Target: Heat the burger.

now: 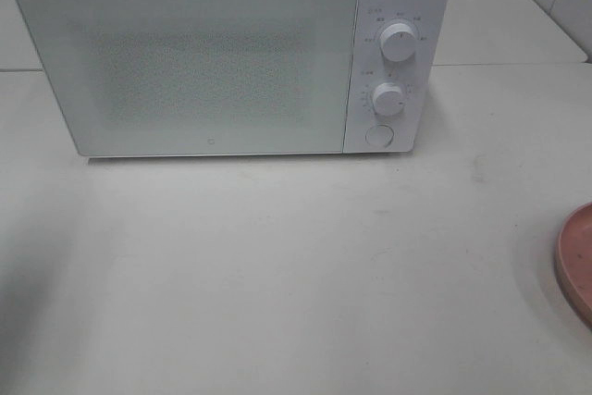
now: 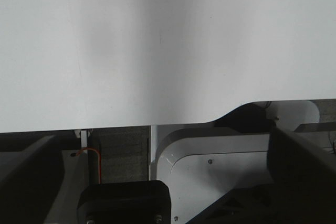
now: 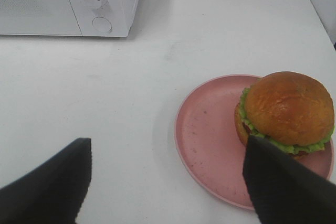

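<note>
Left to right from your high camera: the white microwave (image 1: 231,57) sits at the back of the white table (image 1: 277,275), door shut, its two knobs (image 1: 396,43) and a round button (image 1: 378,136) stacked on its right-hand panel. At the far right edge you get only a sliver of the pink plate (image 1: 577,261); neither arm shows in that view.

Your left gripper (image 2: 168,182) hangs over the table's near edge, jaws wide apart, nothing between them; the robot's base shows below the edge.

Your right gripper (image 3: 165,182) is also spread wide, holding nothing, hovering above the table with the plate (image 3: 210,135) just ahead. The burger (image 3: 287,113) sits upright on the plate, off-centre toward the rim farthest from the microwave (image 3: 68,1). One fingertip (image 3: 283,187) overlaps the plate's near rim in the picture; it does not touch.
</note>
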